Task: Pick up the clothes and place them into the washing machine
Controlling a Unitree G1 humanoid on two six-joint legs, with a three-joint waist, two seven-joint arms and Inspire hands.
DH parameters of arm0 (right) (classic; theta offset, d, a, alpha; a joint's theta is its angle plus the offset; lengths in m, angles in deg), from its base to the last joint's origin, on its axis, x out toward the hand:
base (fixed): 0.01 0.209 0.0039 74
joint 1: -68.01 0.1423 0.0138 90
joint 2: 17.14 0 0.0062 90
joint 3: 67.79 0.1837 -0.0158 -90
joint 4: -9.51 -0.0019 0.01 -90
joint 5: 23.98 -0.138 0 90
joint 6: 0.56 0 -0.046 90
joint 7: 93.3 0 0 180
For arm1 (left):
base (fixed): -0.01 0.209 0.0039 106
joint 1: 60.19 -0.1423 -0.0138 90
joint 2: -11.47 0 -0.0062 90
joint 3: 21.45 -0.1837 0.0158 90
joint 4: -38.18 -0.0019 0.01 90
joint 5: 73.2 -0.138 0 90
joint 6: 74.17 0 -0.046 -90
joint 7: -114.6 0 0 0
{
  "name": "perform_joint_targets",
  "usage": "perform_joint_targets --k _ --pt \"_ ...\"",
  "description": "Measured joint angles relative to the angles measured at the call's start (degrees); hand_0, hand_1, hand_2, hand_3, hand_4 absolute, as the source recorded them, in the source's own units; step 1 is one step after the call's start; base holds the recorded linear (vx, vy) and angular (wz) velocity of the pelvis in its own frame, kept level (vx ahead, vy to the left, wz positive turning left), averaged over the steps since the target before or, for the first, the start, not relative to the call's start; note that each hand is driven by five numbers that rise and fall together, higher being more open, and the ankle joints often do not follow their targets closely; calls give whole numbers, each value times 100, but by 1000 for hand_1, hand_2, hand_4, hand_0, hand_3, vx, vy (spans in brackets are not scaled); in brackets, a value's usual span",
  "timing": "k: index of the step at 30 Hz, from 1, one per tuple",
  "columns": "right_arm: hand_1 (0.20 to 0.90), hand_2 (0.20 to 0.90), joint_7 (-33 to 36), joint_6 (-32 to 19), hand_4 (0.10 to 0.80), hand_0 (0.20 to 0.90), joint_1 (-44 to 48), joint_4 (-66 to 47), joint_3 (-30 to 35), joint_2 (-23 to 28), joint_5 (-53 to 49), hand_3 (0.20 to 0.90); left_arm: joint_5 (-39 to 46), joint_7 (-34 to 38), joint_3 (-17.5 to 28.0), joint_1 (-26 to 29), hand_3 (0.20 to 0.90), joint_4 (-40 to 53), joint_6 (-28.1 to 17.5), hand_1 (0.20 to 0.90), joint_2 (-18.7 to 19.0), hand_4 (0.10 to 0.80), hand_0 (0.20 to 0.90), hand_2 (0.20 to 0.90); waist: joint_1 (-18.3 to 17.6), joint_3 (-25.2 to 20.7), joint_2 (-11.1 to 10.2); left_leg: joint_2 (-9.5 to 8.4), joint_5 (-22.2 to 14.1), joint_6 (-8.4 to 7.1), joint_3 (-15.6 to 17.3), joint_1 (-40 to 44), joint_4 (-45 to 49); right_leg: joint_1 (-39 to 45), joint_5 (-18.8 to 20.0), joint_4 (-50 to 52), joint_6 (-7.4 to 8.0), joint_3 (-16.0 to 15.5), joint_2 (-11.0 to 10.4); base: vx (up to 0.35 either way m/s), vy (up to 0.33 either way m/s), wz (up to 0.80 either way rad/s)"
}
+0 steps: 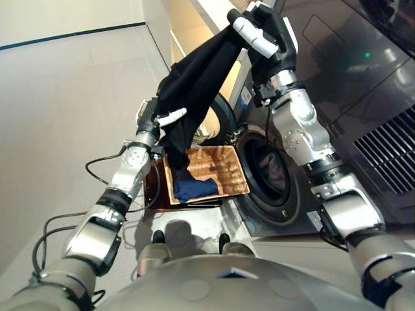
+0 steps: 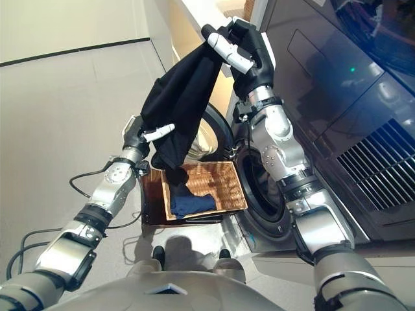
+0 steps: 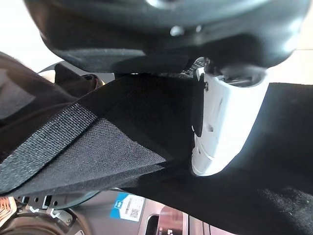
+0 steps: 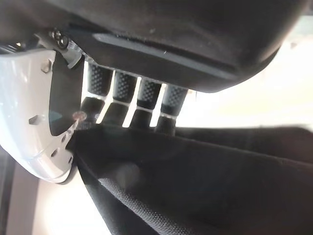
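Note:
A black garment (image 1: 194,84) hangs stretched between my two hands, above the basket and in front of the washing machine's open round door (image 1: 269,175). My right hand (image 1: 269,35) is raised high and shut on the garment's upper end; its white thumb (image 4: 34,122) and fingers (image 4: 132,98) pinch the black cloth (image 4: 205,181). My left hand (image 1: 162,116) is lower, shut on the garment's lower part, with its white thumb (image 3: 225,122) pressed on the cloth (image 3: 122,142). A dark blue garment (image 1: 193,188) lies in the wicker basket (image 1: 224,165).
The basket rests on a low dark brown box (image 1: 153,184) left of the machine. The machine's dark front (image 1: 350,71) with a vent grille (image 1: 389,146) fills the right side. Pale floor (image 1: 65,97) spreads to the left.

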Motion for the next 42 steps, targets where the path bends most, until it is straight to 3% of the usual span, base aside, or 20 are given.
perform_joint_targets --k 13,25,42 --pt "200 200 125 -23 300 200 -855 14 467 -429 15 200 -112 244 395 0 200 199 -1 200 44 300 200 200 -113 33 60 4 -9 9 20 10 -1 -3 0 0 1 32 -11 0 0 0" --pt "200 200 267 -25 300 200 -1433 513 836 -819 413 200 -119 281 423 0 200 786 -4 200 105 300 200 200 -103 21 114 2 -15 12 34 33 -2 10 -1 -1 3 32 -21 0 0 0" --pt "200 200 348 22 300 200 -1672 1420 531 -1253 692 200 -120 252 424 0 200 1251 -10 200 95 300 200 200 -104 7 198 3 -17 15 35 41 -1 14 0 -2 3 32 -27 0 0 0"
